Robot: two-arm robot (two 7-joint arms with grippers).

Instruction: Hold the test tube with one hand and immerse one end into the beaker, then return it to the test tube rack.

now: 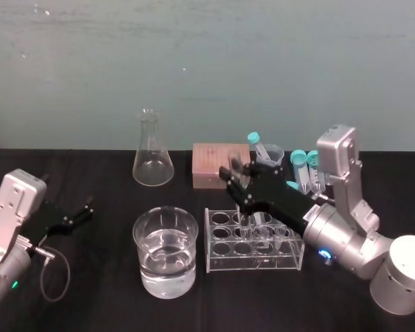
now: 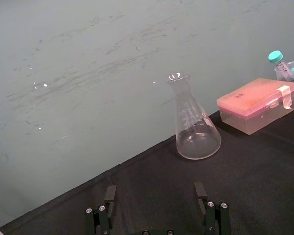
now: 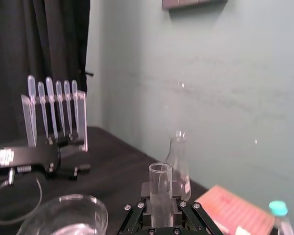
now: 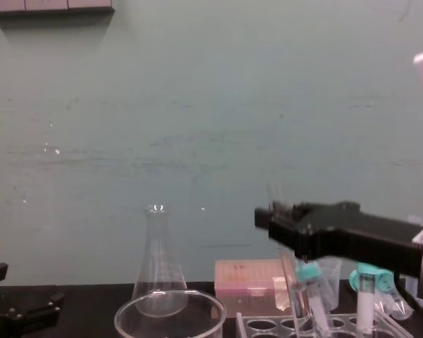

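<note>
Gripping: right hand (image 3: 160,208) clamped on upright test tube (image 3: 160,178), over test tube rack (image 1: 290,259)
Idle: left gripper (image 1: 88,205), fingers spread, left of beaker (image 1: 142,266)
Print on flask (image 2: 193,122): unreadable

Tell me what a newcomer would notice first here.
The right gripper hangs over the clear rack, shut on the test tube. Just left of the rack stands a wide beaker partly filled with clear liquid. The left gripper sits open, far off to the left.
</note>
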